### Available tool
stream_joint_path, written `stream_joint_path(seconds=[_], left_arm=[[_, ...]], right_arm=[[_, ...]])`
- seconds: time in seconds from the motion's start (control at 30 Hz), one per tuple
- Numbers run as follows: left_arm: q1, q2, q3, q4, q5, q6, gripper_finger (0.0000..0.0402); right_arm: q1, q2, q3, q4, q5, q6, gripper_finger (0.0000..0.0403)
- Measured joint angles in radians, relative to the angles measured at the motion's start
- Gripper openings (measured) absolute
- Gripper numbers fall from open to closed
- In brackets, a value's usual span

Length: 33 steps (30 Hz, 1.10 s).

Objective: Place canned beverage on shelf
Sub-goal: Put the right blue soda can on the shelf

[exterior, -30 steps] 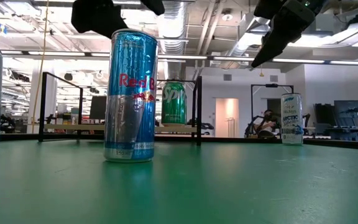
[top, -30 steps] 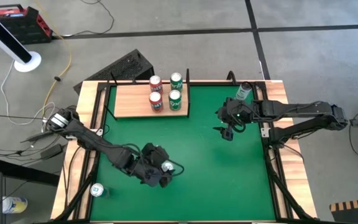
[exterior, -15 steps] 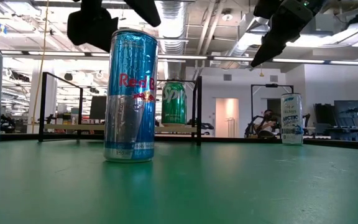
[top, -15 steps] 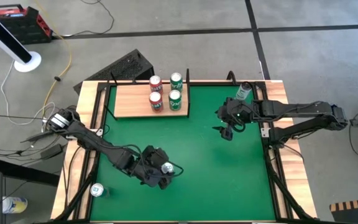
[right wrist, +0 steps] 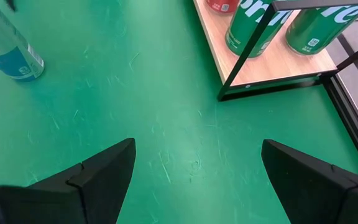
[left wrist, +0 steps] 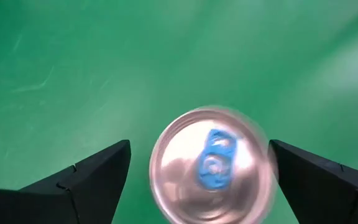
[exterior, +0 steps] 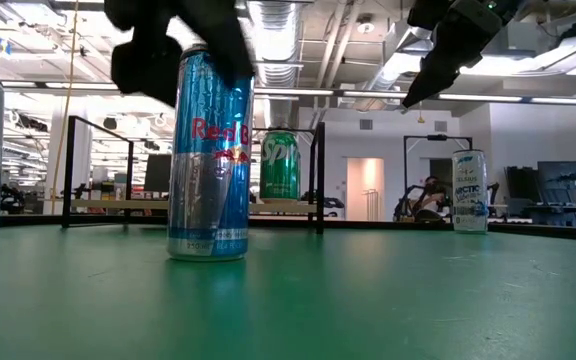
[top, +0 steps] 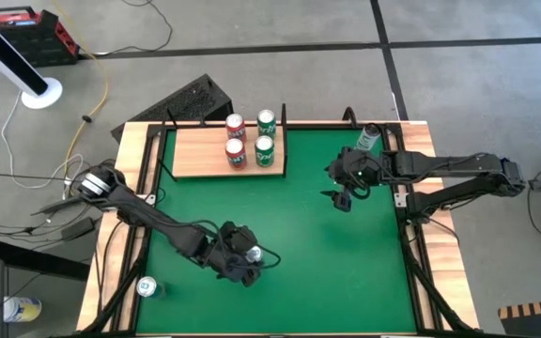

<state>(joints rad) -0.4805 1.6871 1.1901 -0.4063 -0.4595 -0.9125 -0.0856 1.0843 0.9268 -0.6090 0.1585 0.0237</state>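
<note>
- Your target, the blue-and-silver can (exterior: 209, 155), stands upright on the green table (top: 317, 244) near its middle, left of centre and well apart from the shelf (top: 200, 152) at the back.
- Your left gripper (top: 240, 266) sits directly above that can. In the left wrist view the can top (left wrist: 211, 164) lies between the two fingers (left wrist: 86, 183), a little nearer one side than dead centre.
- Left jaws stand wide open, with clear green showing on only one side of the can; nothing is held.
- The can's long axis is vertical, with your gripper tilted to it; judge the coming move as a straight descent, then a close on the wall.
- Right gripper (top: 344, 197) hangs over the table's right half, jaws wide open and empty; it is much farther from the can, so the left arm is the one to use.
- Four cans (top: 250, 137) already fill the shelf's right end; its left part is bare wood.
</note>
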Motion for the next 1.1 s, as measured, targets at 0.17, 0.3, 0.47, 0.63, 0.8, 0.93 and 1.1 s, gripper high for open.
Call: stream_joint_path(seconds=[0.17, 0.3, 0.47, 0.63, 0.8, 0.93, 1.1], left_arm=[[0.005, 0.0, 0.0, 0.0, 0.003, 0.003, 0.0317], [0.005, -0.002, 0.0, 0.001, 0.004, 0.014, 0.0272], [0.007, -0.007, 0.01, -0.025, 0.011, 0.02, 0.0228], [0.017, -0.029, 0.116, -0.19, 0.014, 0.096, 0.0228], [0.045, -0.063, 0.275, -0.419, 0.002, 0.26, 0.0228], [0.093, -0.101, 0.408, -0.581, -0.036, 0.394, 0.0228], [0.208, -0.181, 0.497, -0.768, -0.053, 0.548, 0.0228]], right_arm=[[0.001, 0.0, 0.0, 0.004, 0.001, 0.005, 0.0374], [0.0, 0.0, 0.0, 0.004, 0.001, 0.005, 0.0374], [0.0, 0.0, 0.0, 0.004, 0.001, 0.005, 0.0374], [0.0, 0.0, 0.0, 0.004, 0.0, 0.004, 0.0374], [0.0, 0.0, 0.0, -0.003, 0.0, -0.008, 0.0374], [0.0, 0.0, 0.0, -0.025, -0.001, -0.025, 0.0374], [0.001, 0.0, 0.0, -0.036, -0.003, -0.077, 0.0374]])
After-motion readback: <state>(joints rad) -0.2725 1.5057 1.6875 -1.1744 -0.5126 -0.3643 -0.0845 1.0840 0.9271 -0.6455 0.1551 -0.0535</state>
